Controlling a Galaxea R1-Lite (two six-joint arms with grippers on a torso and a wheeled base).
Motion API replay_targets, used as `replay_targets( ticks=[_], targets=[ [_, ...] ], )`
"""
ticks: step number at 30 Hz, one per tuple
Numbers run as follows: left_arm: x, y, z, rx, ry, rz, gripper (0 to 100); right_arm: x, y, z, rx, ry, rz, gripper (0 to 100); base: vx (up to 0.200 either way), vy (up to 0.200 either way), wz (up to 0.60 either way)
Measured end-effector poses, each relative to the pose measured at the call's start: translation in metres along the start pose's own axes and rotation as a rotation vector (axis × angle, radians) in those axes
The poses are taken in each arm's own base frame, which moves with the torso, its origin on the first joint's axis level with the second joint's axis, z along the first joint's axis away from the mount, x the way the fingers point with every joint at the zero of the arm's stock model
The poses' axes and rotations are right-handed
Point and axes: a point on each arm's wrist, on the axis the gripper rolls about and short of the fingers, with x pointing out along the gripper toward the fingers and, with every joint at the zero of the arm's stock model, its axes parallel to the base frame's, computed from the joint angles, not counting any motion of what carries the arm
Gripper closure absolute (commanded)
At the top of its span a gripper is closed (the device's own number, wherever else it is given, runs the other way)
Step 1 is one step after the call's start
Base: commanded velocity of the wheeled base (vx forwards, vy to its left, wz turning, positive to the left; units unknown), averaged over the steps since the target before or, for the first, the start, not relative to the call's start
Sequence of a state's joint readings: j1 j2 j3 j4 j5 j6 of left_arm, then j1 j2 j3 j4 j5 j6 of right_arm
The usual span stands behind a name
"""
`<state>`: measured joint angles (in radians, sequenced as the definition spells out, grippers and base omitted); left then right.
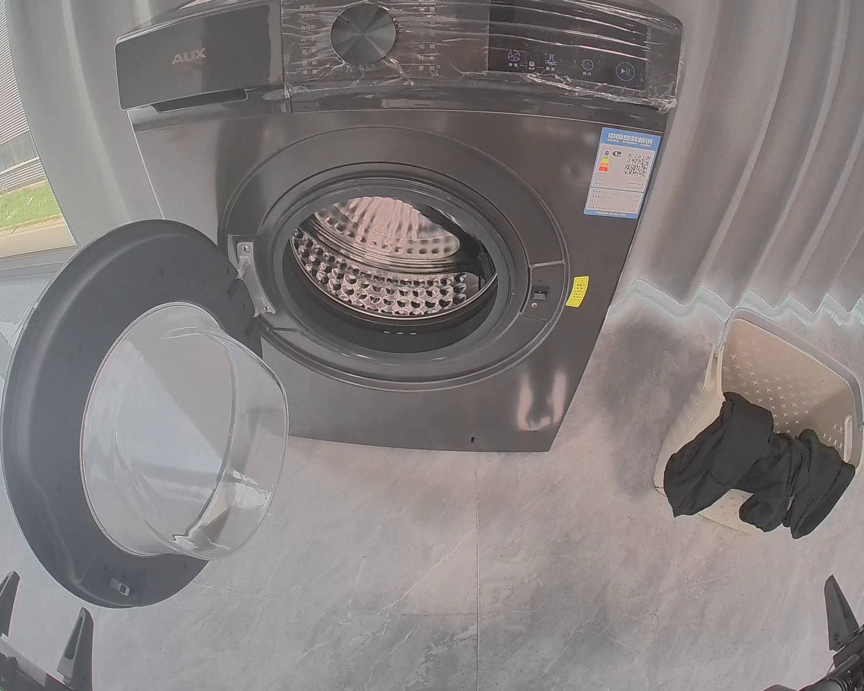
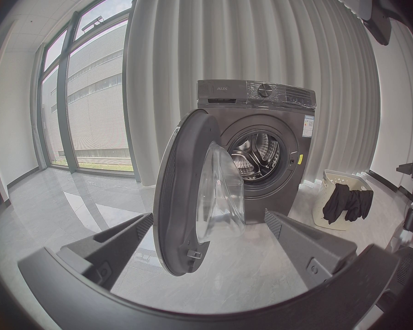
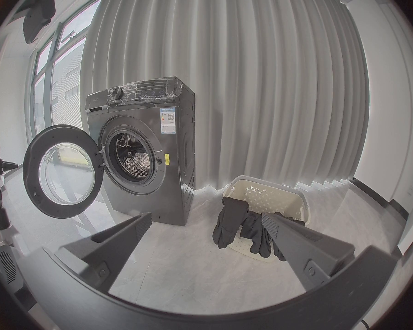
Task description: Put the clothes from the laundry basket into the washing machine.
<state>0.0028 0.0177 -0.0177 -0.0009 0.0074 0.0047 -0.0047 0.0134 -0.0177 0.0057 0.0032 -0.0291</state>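
Grey tile floor (image 1: 451, 568), pleated curtain (image 1: 787, 146) behind. Washing machine (image 1: 192, 175) stands against it, door (image 1: 58, 386) swung wide to robot's left, drum (image 1: 389, 261) looks empty from where I stand.

Laundry basket (image 1: 787, 376) is on the floor to the right of the machine, near the curtain, seems tipped toward the robot. Clothes (image 1: 754, 467) = dark bundle draped over its front rim, part inside, part hanging outside. Can't tell how many pcs.

Left gripper (image 2: 205, 216): jaws spread, nothing in them, low on the door side. Right gripper (image 3: 205, 217): same, wide apart and empty, low on the basket side, well apart from the clothes.

Step, imo: very start. Door's open so no prep needed, first pick not yet made, nothing loaded.

Next move, best guess: R arm is the closer one, so bring it down over the bunched part at the rim, pinch a thick fold, not a loose end. Lift clear of the rim before going sideways or the basket may drag along. Then carry across to the drum mouth, push well in, let go. Watch for trailing fabric at the door seal. L arm should keep off the door.
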Motion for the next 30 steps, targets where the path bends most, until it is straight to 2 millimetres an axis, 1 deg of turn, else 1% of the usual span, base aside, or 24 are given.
replay_targets(
  ticks=[1,7,20,26,30],
  targets=[
    [0.0000,0.0000,0.0000,0.000,0.000,0.000,0,0.0000,0.0000,0.0001,0.000,-0.001,0.000,0,0.000,0.000,0.00],
    [0.0000,0.0000,0.0000,0.000,0.000,0.001,0,-0.0002,-0.0001,0.0005,0.011,-0.007,0.000,0,0.000,-0.200,0.00],
    [0.0000,0.0000,0.0000,-0.004,0.000,0.001,0,-0.0002,-0.0001,0.0006,0.014,-0.008,0.004,0,0.000,0.000,0.00],
    [0.0000,0.0000,0.0000,-0.004,0.000,-0.001,0,-0.0001,-0.0001,0.0007,0.014,-0.009,0.004,0,0.000,0.000,-0.60],
    [0.0000,0.0000,0.0000,-0.003,0.000,-0.001,0,-0.0001,-0.0001,0.0007,0.015,-0.009,0.004,0,0.000,0.000,0.00]
  ],
)
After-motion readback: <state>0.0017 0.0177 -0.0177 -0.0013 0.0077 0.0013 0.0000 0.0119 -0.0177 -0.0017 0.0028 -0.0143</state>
